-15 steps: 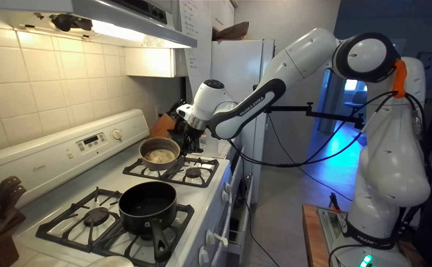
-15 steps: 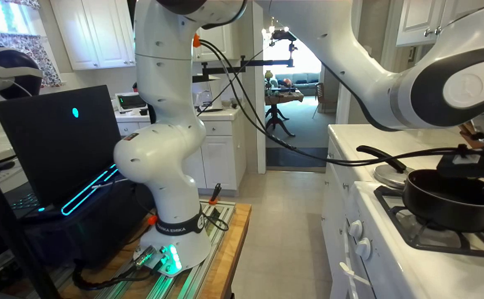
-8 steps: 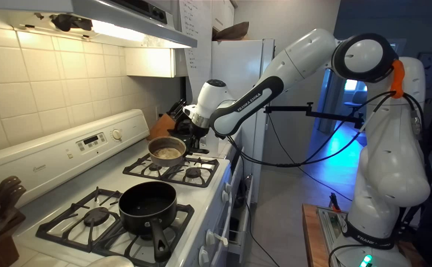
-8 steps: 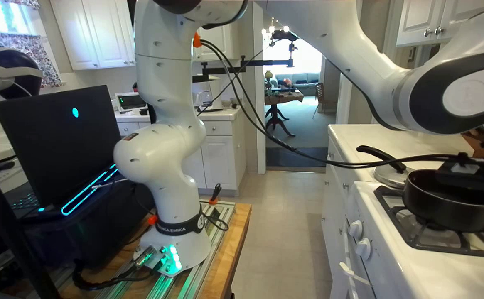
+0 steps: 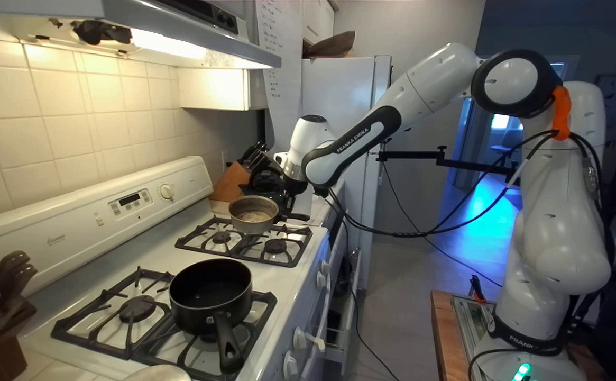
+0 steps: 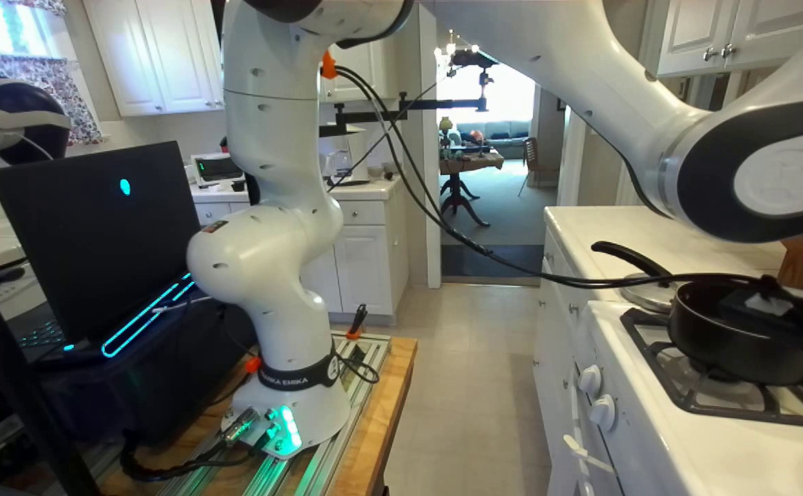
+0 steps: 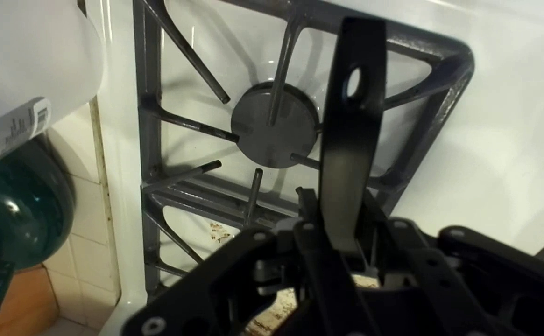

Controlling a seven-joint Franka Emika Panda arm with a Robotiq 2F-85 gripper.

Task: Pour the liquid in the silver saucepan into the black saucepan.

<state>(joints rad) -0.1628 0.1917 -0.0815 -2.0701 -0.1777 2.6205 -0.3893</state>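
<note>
The silver saucepan [image 5: 253, 226] is dull grey-brown, with a pale brownish content inside. It is level and appears raised over the far burner grate. My gripper [image 5: 285, 207] is shut on its short dark handle, right of the pan. In the wrist view the fingers [image 7: 339, 214] clasp the handle [image 7: 353, 121] from both sides, with its holed end sticking out; the pan's bowl is mostly hidden behind the gripper. The black saucepan [image 5: 210, 312] stands upright on the near burner, its long handle toward the stove front. It also shows in an exterior view [image 6: 732, 351], partly behind dark gripper hardware.
A teal kettle [image 7: 24, 205] and a white container [image 7: 29, 51] stand on the counter beyond the stove. A knife block [image 5: 232, 182] is behind. Another knife block [image 5: 1, 317] is at the near left. The range hood [image 5: 191, 32] hangs above. A lid [image 6: 646, 295] lies on the counter.
My gripper has carried the silver saucepan right and slightly away across the far grate, in an exterior view. The arm has drawn back toward its base. The black saucepan has not moved.
</note>
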